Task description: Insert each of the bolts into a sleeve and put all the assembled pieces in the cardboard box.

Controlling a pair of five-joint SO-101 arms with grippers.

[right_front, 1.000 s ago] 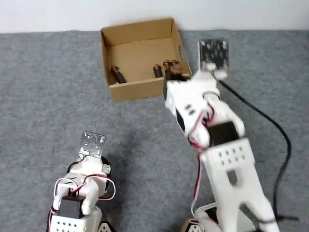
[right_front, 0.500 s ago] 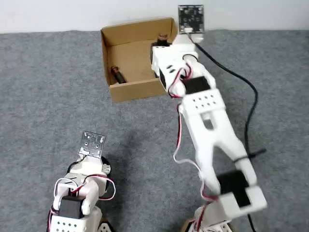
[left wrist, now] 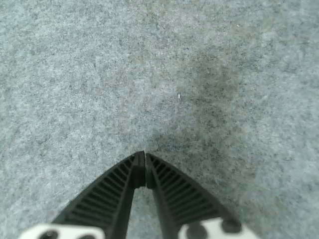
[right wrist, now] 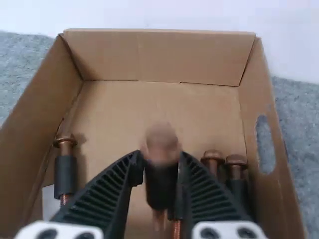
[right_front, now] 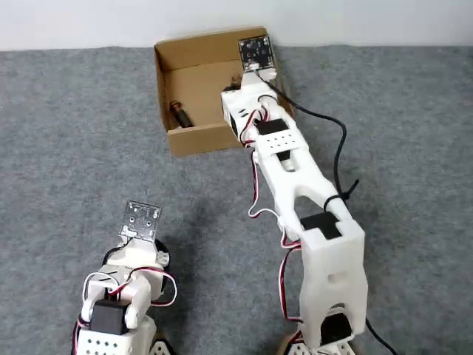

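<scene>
The cardboard box (right_front: 194, 59) sits at the back of the grey felt table. My right gripper (right wrist: 160, 169) hangs over the box (right wrist: 164, 59), opening, with a copper bolt in a black sleeve (right wrist: 161, 172) upright between the black fingers. In the box one assembled piece (right wrist: 65, 167) lies by one side wall and two more (right wrist: 224, 169) lie by the other. From above, the right arm (right_front: 255, 111) reaches over the box's near wall, with one assembled piece (right_front: 180, 115) showing inside. My left gripper (left wrist: 144, 167) is shut on nothing, low over bare felt.
The box's side wall has a hand-hole (right wrist: 264, 144). A black cable (right_front: 336, 151) trails from the right arm across the felt. The left arm (right_front: 126, 296) rests at the front left. A white wall runs behind the table.
The right arm has swung left and forward from beside the box's right wall to over the box, carrying the assembled piece. The left arm has not moved.
</scene>
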